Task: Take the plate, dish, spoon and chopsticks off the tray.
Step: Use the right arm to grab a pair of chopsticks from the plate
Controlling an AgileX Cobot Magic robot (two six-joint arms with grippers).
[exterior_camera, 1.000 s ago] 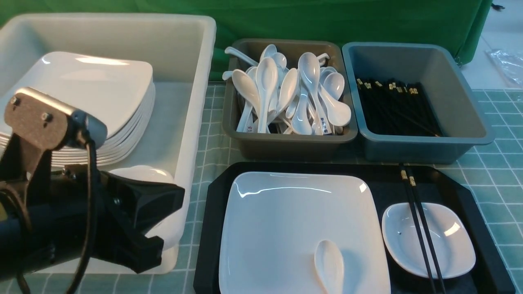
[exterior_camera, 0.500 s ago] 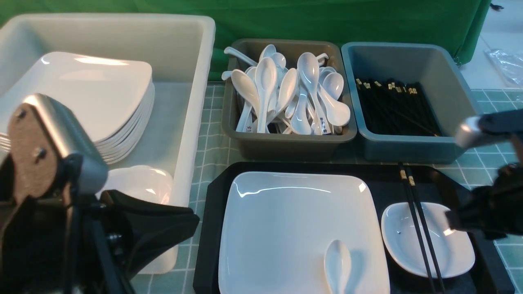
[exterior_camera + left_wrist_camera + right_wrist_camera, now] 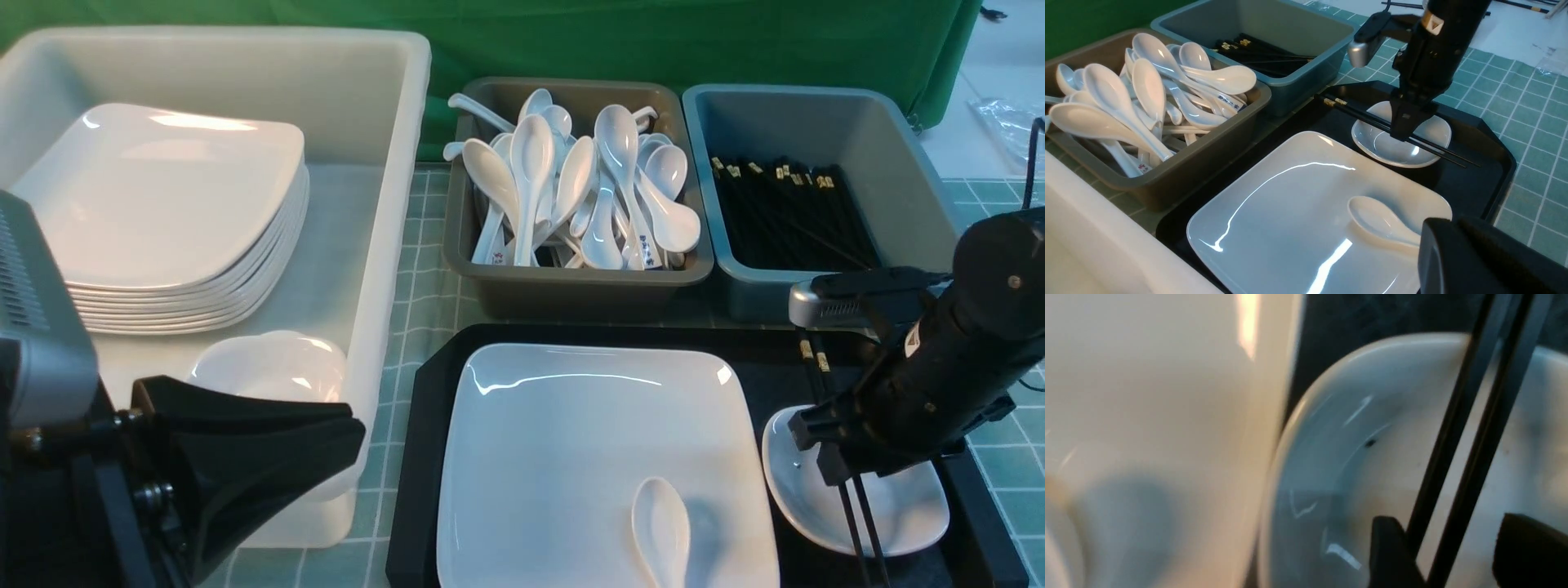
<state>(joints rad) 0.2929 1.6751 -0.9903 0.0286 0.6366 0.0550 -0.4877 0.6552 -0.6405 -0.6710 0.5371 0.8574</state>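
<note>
1. Black chopsticks (image 3: 1449,424) run as a pair between the fingers of the right gripper (image 3: 1457,555). One finger stands on each side, with a clear gap only on the right. The jaws are well open and have hold of nothing.
2. Directly under those jaws sits the dish (image 3: 906,506), and the sticks bridge it from rim to rim. That bridge keeps their middle off the floor of the tray (image 3: 763,363). I judge this is why the gripper comes in here: the fingertips have room to drop beside and below the sticks.
3. The jaws are set crosswise to the sticks, so closing should press the two into one bundle rather than roll them apart.
4. The right wrist view is blurred, so I cannot tell whether the fingertips already touch the inside of the dish.
5. The sticks lie on top of the dish, so they probably have to go before it can be lifted. Beyond the jaws, the blue-grey tub (image 3: 751,298) holds similar chopsticks and looks like their destination.
6. On the right jaws' left side lies the plate (image 3: 571,441), close beside the dish. The spoon (image 3: 660,531) rests on the plate, so the spoon should go before the plate, likely into the grey tub (image 3: 571,286) of spoons.
7. The left gripper (image 3: 355,429) is closed and empty, raised beside the white tub (image 3: 384,245). In the left wrist view the spoon lies ahead of its jaws, but it is still too high and too far left to take the spoon.
</note>
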